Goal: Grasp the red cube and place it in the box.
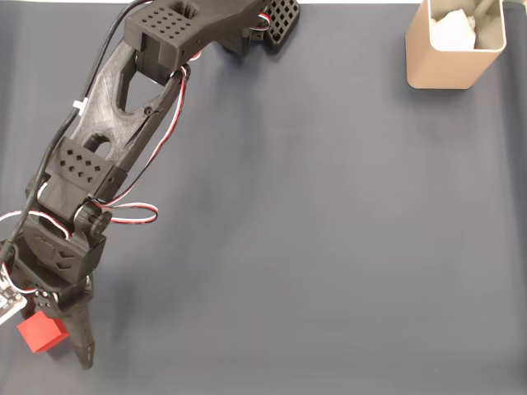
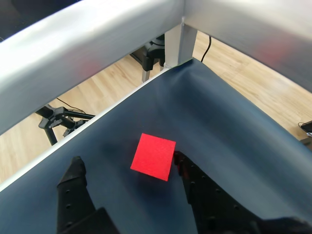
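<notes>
Dark slate-blue mat (image 1: 329,247) covers table, smooth, evenly lit, soft shadows. Beyond mat's far corner in wrist view: brushed silver metal frame (image 2: 97,34), two rails meeting at square upright post (image 2: 180,44). Below frame, light wood plank floor (image 2: 92,95). Black stand legs (image 2: 58,119) on floor just past mat's left edge, black cable (image 2: 207,46) trailing on floor right of post. White strip along mat's edge.
</notes>
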Robot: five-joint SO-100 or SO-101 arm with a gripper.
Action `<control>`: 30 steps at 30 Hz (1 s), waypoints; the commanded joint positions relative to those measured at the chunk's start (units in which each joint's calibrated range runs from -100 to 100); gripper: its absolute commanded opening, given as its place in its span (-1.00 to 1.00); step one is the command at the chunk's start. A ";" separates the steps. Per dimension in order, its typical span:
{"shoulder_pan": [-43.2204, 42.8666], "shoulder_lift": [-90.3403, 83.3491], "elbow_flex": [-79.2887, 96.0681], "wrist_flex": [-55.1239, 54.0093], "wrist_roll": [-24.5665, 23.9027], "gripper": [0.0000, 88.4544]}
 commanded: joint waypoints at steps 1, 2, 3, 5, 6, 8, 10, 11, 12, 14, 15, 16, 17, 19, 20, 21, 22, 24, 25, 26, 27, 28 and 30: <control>1.28 0.01 -2.86 -2.13 -0.05 -0.06; 1.57 0.53 -3.04 -2.62 0.10 -0.06; 1.78 1.05 -3.13 -3.28 0.24 -0.06; 2.28 2.17 -3.86 -3.85 0.73 -0.06; 2.49 2.69 -4.23 -4.26 0.93 -0.06; 2.77 3.47 -4.77 -4.84 1.12 -0.06; 2.99 4.17 -5.50 -4.92 1.17 -0.06; 3.06 4.25 -5.59 -4.92 1.17 -0.06; 3.06 4.25 -5.68 -4.92 1.17 -0.07; 3.13 4.51 -6.14 -4.92 1.17 -0.10; 3.20 4.60 -6.41 -4.92 1.22 -0.11; 3.20 4.69 -6.60 -4.92 1.32 -0.12; 3.27 4.77 -6.78 -4.92 1.37 -0.14; 3.27 4.77 -7.05 -4.92 1.56 -0.20; 3.27 4.77 -7.14 -4.92 1.66 -0.23; 3.27 4.77 -7.14 -4.92 1.76 -0.27; 3.27 4.60 -7.14 -4.67 1.86 -0.30; 3.20 4.34 -7.14 -4.43 2.00 -0.34; 3.13 4.25 -7.14 -4.43 2.05 -0.36; 3.13 4.17 -7.14 -4.34 2.10 -0.38; 3.13 3.91 -7.14 -4.26 2.10 -0.40; 3.13 3.82 -7.14 -4.18 2.15 -0.42; 3.13 3.56 -7.14 -3.93 2.30 -0.44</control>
